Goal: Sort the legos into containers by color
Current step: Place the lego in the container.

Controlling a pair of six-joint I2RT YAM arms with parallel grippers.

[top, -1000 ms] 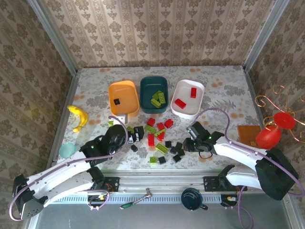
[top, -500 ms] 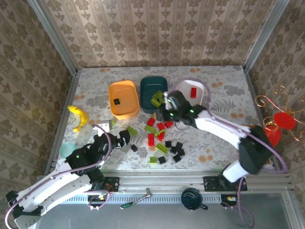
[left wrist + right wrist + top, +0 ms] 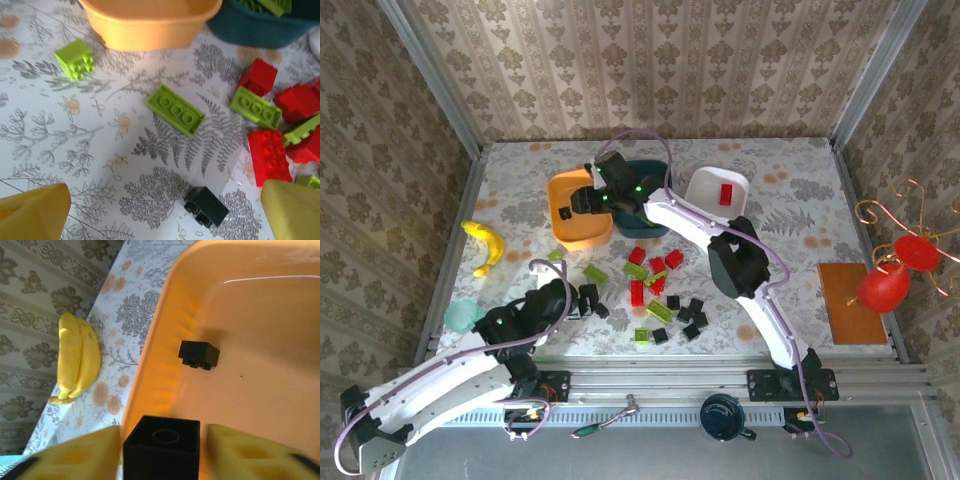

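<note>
Right now the right gripper (image 3: pixel 163 460) hangs over the orange tub (image 3: pixel 160 365) toward the table's (image 3: pixel 60 145) far edge, a black brick (image 3: pixel 161 442) between its fingers with a sliver of gap on one side; pinched or loose, can't tell. A second black brick (image 3: pixel 199 354) lies on the tub floor. Left gripper (image 3: pixel 164 212) is spread wide and holds nothing, low over a loose black brick (image 3: pixel 206 206) toward the table's near edge.

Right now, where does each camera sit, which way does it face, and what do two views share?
Top external: above and behind, looking down on the table; both arms.
Left wrist: low, facing loose legos; left gripper open.
Right wrist: looking into the orange tub; right gripper flanking a black brick.
Shared: orange tub, all three.
</note>
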